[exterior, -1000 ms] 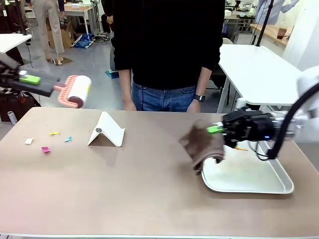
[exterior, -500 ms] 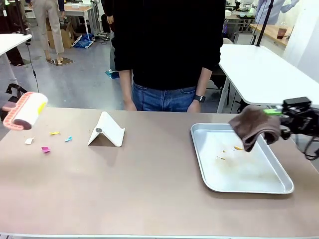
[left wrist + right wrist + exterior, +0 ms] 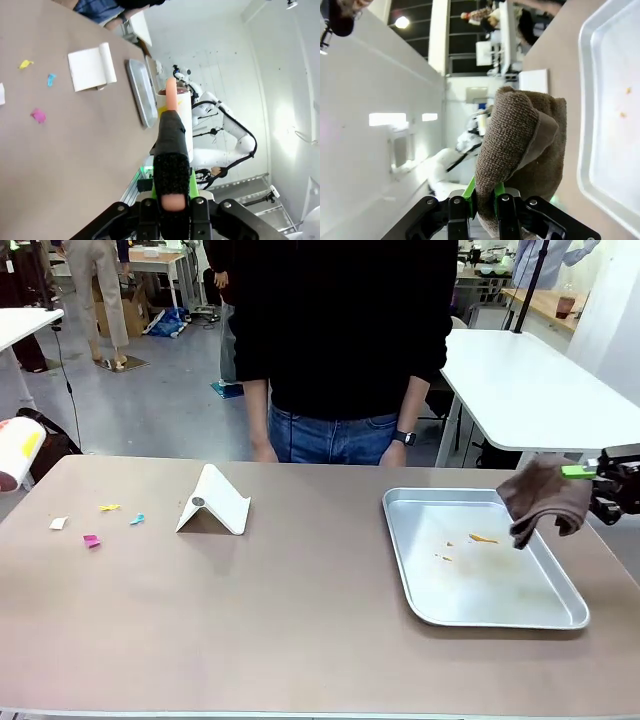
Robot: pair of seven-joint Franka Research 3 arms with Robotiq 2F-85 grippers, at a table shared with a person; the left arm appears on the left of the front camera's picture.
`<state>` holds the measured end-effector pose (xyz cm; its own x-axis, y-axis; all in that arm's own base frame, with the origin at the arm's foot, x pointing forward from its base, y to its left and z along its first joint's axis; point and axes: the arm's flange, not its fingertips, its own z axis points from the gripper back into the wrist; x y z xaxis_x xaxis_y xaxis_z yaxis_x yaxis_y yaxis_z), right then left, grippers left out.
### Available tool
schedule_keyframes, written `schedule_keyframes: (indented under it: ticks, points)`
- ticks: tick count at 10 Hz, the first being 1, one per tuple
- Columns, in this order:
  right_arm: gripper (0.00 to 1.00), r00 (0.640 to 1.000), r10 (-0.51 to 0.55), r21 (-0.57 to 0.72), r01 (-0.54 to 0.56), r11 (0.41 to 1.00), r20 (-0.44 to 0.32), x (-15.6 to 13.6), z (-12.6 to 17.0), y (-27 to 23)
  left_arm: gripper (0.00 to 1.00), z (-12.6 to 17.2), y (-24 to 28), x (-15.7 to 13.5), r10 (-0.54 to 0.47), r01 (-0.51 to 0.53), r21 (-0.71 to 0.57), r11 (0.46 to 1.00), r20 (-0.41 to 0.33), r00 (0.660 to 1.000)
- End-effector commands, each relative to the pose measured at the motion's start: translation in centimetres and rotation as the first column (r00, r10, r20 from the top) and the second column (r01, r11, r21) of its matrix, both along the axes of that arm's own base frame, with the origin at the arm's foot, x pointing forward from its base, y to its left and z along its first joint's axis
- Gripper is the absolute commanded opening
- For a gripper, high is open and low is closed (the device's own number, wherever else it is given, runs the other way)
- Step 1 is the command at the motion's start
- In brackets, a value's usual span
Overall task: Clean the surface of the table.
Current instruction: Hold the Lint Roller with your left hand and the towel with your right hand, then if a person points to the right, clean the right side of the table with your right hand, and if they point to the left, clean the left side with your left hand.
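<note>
Here we are with both tools in hand and the table (image 3: pixel 300 620) wide open in front of us. Our left gripper (image 3: pixel 170 202) is clamped hard on the handle of the lint roller (image 3: pixel 181 117), which we hold up off the table beyond its left edge. Our guess is that we carry it clear so the sticky roll picks up nothing until we aim it. The likely targets, the coloured paper scraps (image 3: pixel 91 540), lie loose on the tabletop near the left edge, toward the far-left corner. On the other side, our right gripper (image 3: pixel 484 200) is pinched on a fold of the brown cloth (image 3: pixel 545 502), and the rest droops freely above the table's right edge, over the far-right corner of the metal tray (image 3: pixel 500 585). The tray sits flat by the right edge with a few orange crumbs (image 3: pixel 483 537) in it, so it looks like the place where wiped-up bits collect. A white folded stand (image 3: pixel 215 505) sits upright toward the far edge, left of the middle, just beside the scraps; it may get in the roller's way. The person (image 3: pixel 340 330) stands at the far edge, hands down by the table and off the tabletop. To our eye the scraps are the job left to do.
</note>
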<state>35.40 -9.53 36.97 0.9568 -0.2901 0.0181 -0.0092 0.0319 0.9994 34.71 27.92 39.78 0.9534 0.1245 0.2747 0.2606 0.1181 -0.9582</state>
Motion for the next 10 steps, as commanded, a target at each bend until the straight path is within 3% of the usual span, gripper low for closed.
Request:
schedule_keyframes:
  ticks: [1, 10]
  points:
    - [0.00, 0.999, 0.018, 0.062, -0.017, 0.998, -0.028, -0.52, 0.34, -0.26, 0.00, -0.14, -0.03, -0.16, -0.027, 0.027, 0.025, 0.999, -0.015, 1.000]
    - [0.00, 0.999, 0.018, 0.062, -0.017, 0.998, -0.028, -0.52, 0.34, -0.26, 0.00, -0.14, -0.03, -0.16, -0.027, 0.027, 0.025, 0.999, -0.015, 1.000]
